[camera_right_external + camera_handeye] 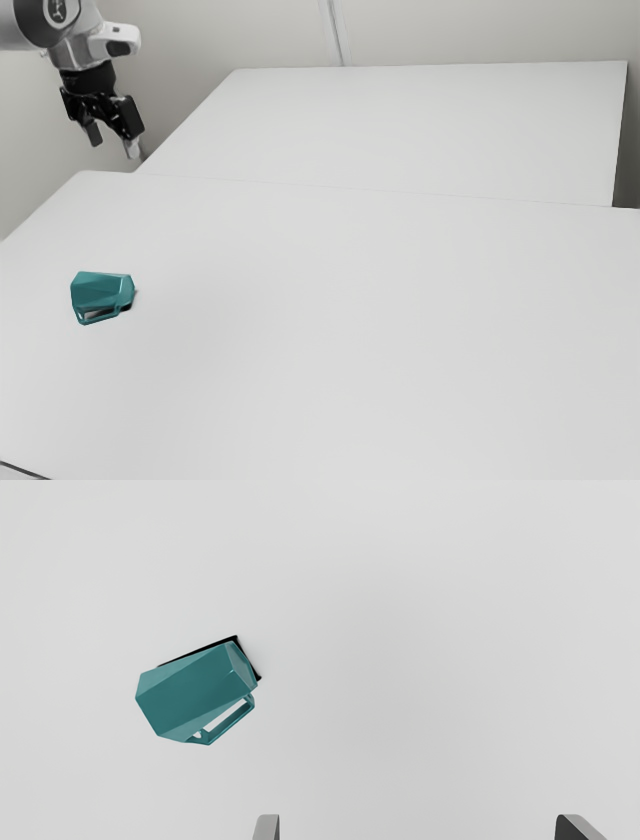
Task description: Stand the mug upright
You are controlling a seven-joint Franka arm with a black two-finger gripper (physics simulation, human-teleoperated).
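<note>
The gripper (114, 146) hangs high at the exterior view's upper left, well above the table and apart from the mug. In the wrist view the gripper (417, 825) has its two fingertips wide apart, nothing between them. A teal faceted mug (101, 291) lies on its side on the white table, toward the exterior view's left. In the wrist view the mug (195, 692) lies outside the space between the fingers, off beyond one finger, with its angular handle low along one side. I cannot tell which end is its mouth.
The white table (380, 330) stretches broadly around the mug. Behind it in the exterior view is another white surface (420, 130), with pale walls beyond. A thin dark line crosses the exterior view's lower left corner.
</note>
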